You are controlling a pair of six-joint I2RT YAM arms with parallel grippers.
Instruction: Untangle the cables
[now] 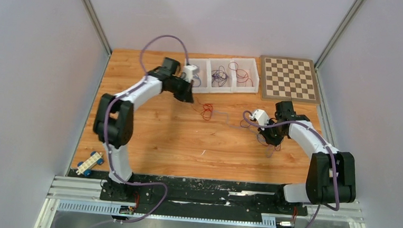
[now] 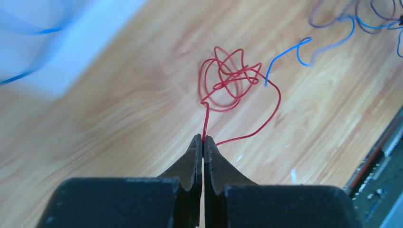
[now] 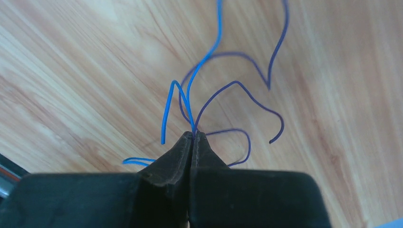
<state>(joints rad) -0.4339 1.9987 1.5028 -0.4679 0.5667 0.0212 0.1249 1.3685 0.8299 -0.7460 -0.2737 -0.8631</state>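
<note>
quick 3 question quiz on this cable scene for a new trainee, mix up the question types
1. True or false: the left gripper is shut on the red cable.
2. The right gripper pinches the blue cable and what else? A) the red cable B) a dark purple cable C) nothing more
3. Fill in: beside the white tray at the far edge lies a ____.
Key: 1 true; 2 B; 3 chessboard.

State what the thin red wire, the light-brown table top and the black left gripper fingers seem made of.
Thin red wire: probably plastic-insulated, smooth, holds springy loops. Table top: wood or laminate, visible grain. Left gripper's fingers: matte black, likely plastic.
</note>
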